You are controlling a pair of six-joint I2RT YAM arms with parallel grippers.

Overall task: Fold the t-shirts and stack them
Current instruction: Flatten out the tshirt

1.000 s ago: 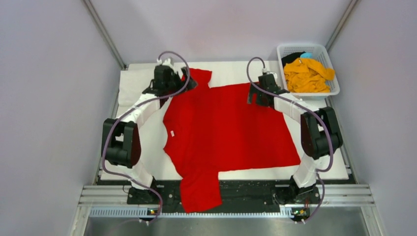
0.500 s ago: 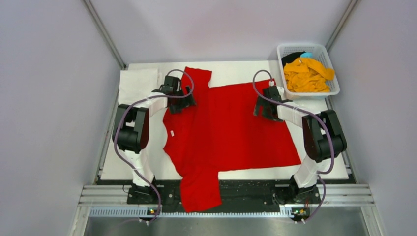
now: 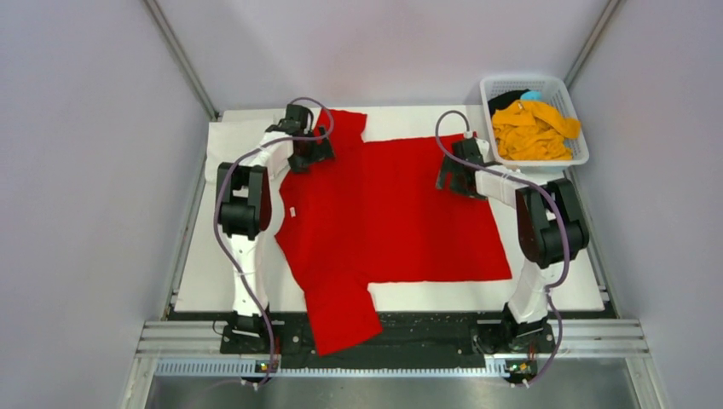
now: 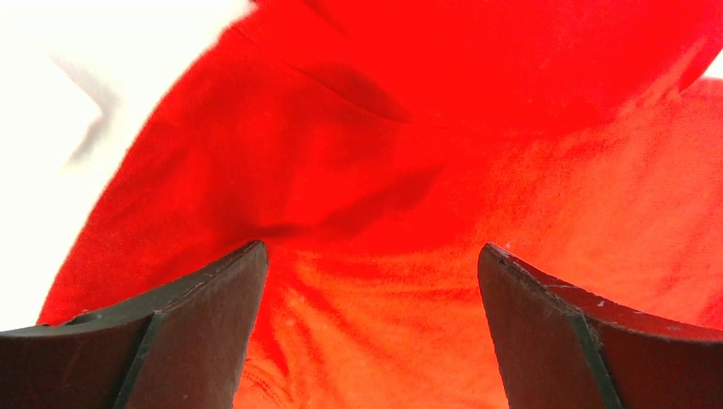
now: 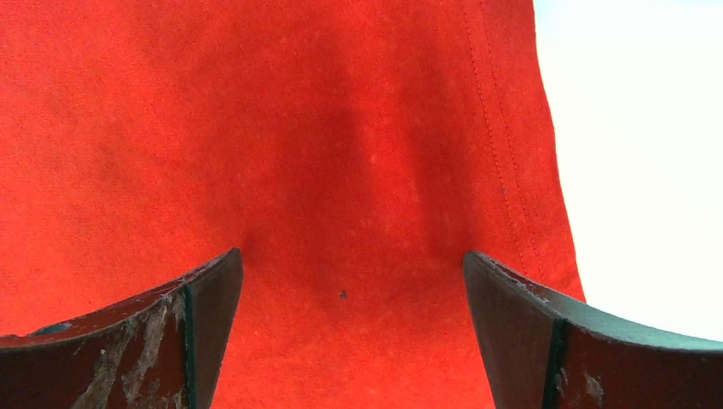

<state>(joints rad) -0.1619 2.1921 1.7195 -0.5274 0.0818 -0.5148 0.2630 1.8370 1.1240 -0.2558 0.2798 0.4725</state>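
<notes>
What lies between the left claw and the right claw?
Only flat cloth of the red t-shirt spans the stretch from the left claw to the right claw; the top external view shows nothing else there.

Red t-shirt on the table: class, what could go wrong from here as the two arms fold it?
1. The near sleeve of the red t-shirt hangs off the near edge of the table; it may snag when pulled.
2. The left gripper stands open over creased cloth and may pinch two layers.
3. The right gripper works near the basket and might bump it.
</notes>
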